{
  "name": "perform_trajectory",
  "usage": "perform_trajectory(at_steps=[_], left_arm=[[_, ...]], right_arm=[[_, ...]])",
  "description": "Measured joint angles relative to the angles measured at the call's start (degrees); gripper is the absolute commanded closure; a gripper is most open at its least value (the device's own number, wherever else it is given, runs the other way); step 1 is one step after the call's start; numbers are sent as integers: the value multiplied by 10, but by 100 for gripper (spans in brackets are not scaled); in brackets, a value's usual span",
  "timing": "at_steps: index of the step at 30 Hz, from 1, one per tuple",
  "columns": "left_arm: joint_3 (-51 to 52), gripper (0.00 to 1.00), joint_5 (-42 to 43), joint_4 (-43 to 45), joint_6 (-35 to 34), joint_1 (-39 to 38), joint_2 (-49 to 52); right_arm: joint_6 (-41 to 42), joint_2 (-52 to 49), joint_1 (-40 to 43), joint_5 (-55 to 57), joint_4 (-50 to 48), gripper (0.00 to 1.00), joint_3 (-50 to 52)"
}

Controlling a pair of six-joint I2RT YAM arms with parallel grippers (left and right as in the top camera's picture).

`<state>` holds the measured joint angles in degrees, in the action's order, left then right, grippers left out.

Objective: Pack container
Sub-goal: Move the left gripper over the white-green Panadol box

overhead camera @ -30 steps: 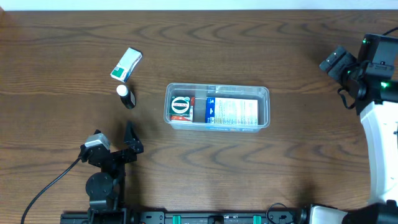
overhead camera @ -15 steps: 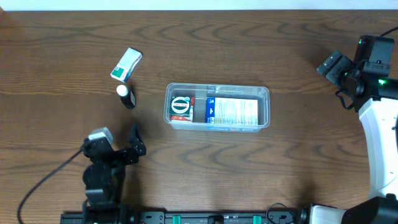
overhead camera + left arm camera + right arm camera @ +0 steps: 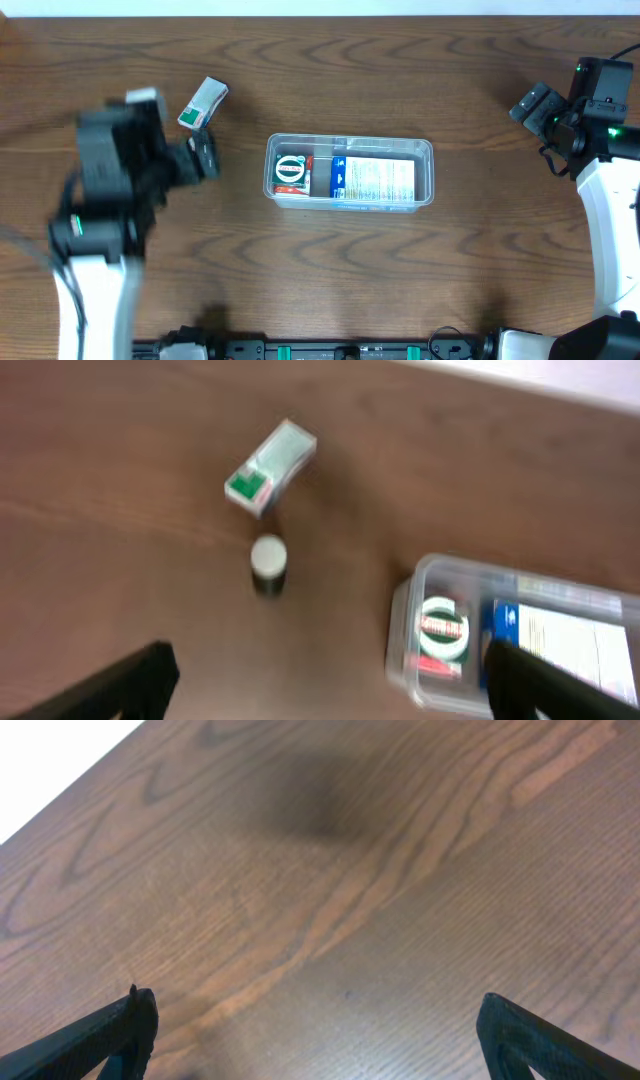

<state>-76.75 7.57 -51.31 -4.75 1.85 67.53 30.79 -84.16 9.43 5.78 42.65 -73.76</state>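
The clear container (image 3: 352, 142) stands at the table's middle. It holds a green, white and red box with a round logo and a blue and white box (image 3: 374, 180). A green and white box (image 3: 204, 103) lies to its upper left. My left gripper (image 3: 196, 160) is blurred above the spot of the small dark bottle, which it covers in the overhead view. The left wrist view shows the bottle (image 3: 268, 561) with its white cap, the box (image 3: 271, 468) and the container (image 3: 402, 622) below my open, empty left gripper (image 3: 325, 695). My right gripper (image 3: 531, 103) is open and empty at the far right.
The right wrist view shows only bare wood between my open right gripper's fingers (image 3: 112, 1032). The table's back edge runs along the top of the overhead view. The right arm's white body (image 3: 610, 230) stands along the right side.
My left arm has swung up from the front edge toward the bottle and box, fast enough to blur. The right arm has barely moved. The container's contents are unchanged.
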Motion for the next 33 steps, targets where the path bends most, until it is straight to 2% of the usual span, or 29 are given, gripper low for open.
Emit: perform_trajectory(at_steps=[3,7,24,33], left_arm=[[-130,2,2,-59,23,0,110],[-214,2,4,-56,61,0,204],[-224,2,9,45,251,3,427],[-224,2,8,85,278,32,500]], right_arm=[[0,0,0,0,0,1,0],[0,0,0,0,0,1,0],[0,0,0,0,0,1,0],[0,0,0,0,0,1,0]])
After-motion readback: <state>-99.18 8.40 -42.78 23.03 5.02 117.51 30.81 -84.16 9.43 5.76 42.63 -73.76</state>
